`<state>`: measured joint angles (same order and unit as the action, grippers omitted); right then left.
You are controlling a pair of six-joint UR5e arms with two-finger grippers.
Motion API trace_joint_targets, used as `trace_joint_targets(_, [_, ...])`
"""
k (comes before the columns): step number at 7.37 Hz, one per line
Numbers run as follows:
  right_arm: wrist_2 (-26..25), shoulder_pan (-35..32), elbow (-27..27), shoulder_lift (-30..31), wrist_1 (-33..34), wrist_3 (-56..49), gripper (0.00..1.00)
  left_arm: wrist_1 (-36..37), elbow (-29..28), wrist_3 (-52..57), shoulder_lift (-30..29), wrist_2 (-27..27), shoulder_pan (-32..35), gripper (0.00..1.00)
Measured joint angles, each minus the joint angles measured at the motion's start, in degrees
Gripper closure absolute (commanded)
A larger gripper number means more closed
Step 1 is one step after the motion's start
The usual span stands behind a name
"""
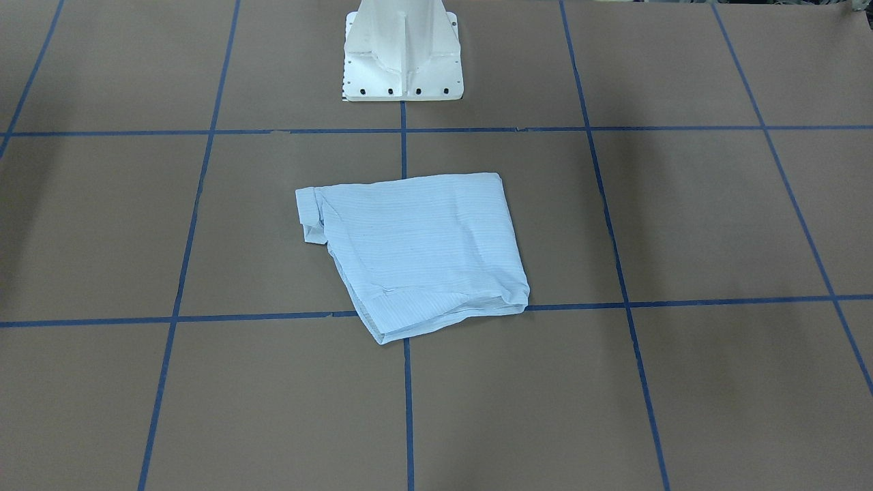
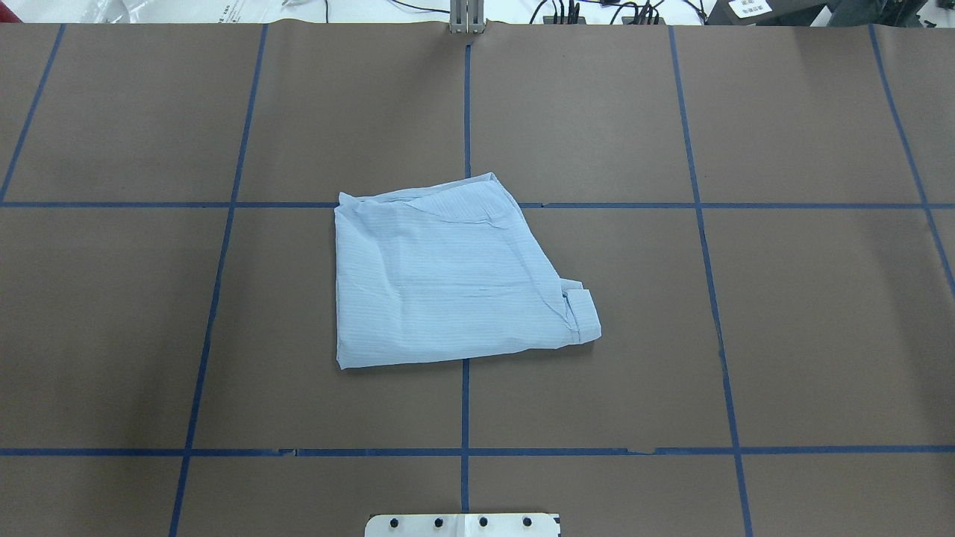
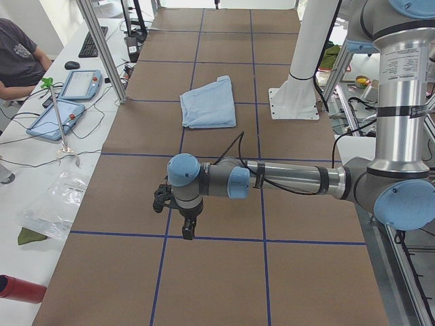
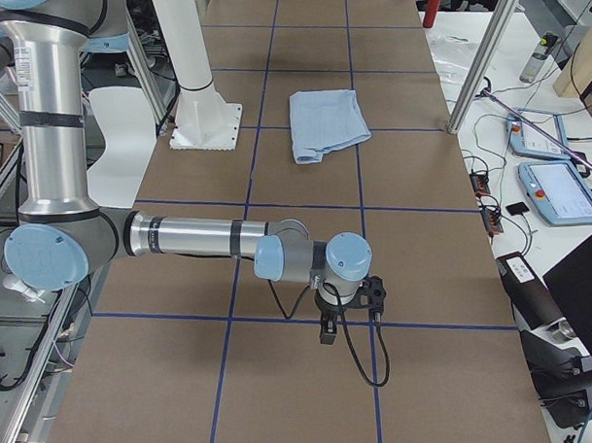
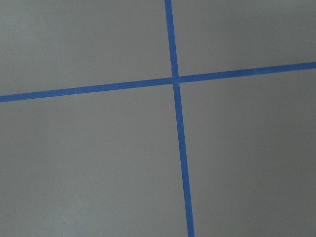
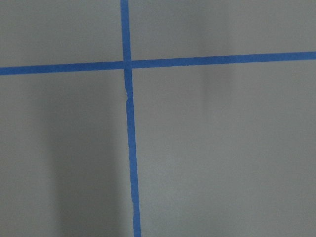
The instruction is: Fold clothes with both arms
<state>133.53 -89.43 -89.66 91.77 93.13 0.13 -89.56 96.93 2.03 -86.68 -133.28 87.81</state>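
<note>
The light-blue shirt (image 1: 423,245) lies folded into a compact, roughly square bundle in the middle of the brown table, with a cuff or collar part sticking out at one corner. It also shows in the overhead view (image 2: 448,283) and in the side views (image 3: 207,102) (image 4: 327,123). Both arms are stretched out low over the table's ends, far from the shirt. My left gripper (image 3: 162,199) and my right gripper (image 4: 374,295) show only in the side views, so I cannot tell whether they are open or shut. Both wrist views show only table and blue tape.
The white pedestal base (image 1: 402,61) stands just behind the shirt. Blue tape lines (image 2: 465,112) divide the brown table (image 2: 149,335) into squares. An operators' bench with tablets (image 3: 78,85), a seated person (image 3: 20,54) and metal posts (image 3: 102,47) runs along the far side.
</note>
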Motion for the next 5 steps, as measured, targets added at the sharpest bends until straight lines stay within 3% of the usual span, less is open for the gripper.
trace_joint_targets(5, [0.3,-0.1,-0.5,-0.3,-0.3,0.3,0.0,0.0,0.2,-0.1,-0.1,-0.1,0.0,0.0])
